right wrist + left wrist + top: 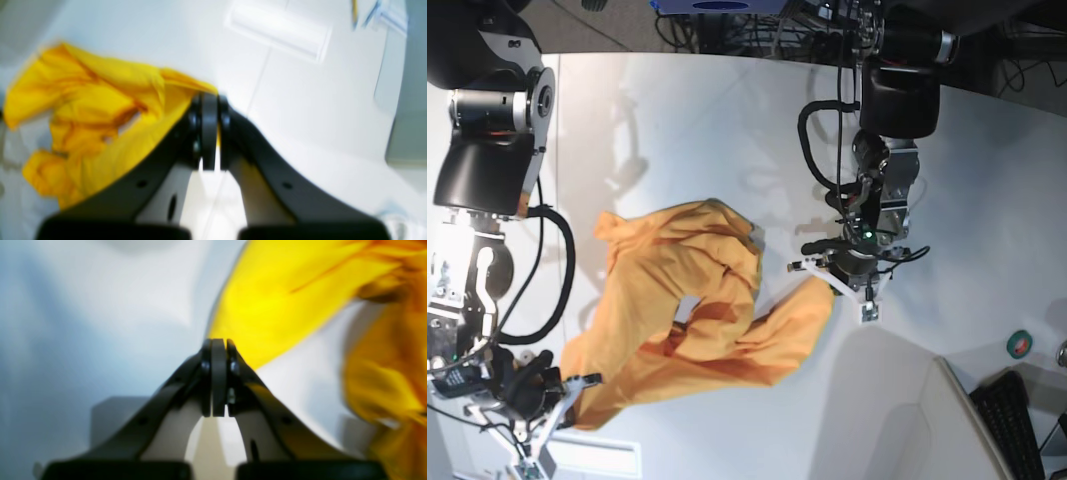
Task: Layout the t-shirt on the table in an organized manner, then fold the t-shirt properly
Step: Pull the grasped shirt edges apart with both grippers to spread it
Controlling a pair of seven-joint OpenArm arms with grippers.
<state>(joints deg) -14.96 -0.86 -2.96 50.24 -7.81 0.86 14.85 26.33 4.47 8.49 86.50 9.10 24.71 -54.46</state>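
Note:
The orange-yellow t-shirt lies crumpled and twisted across the middle of the white table, pulled out between both arms. My left gripper is shut on one corner of it; in the left wrist view the cloth runs up to the closed left gripper. My right gripper is shut on the opposite end near the front left. In the right wrist view a sliver of yellow shows between the pressed jaws of the right gripper, and the bunched t-shirt hangs to the left.
A slanted grey panel sits at the lower right, with a keyboard and a green tape roll beyond it. A white strip lies by the right gripper. Cables run along the far edge.

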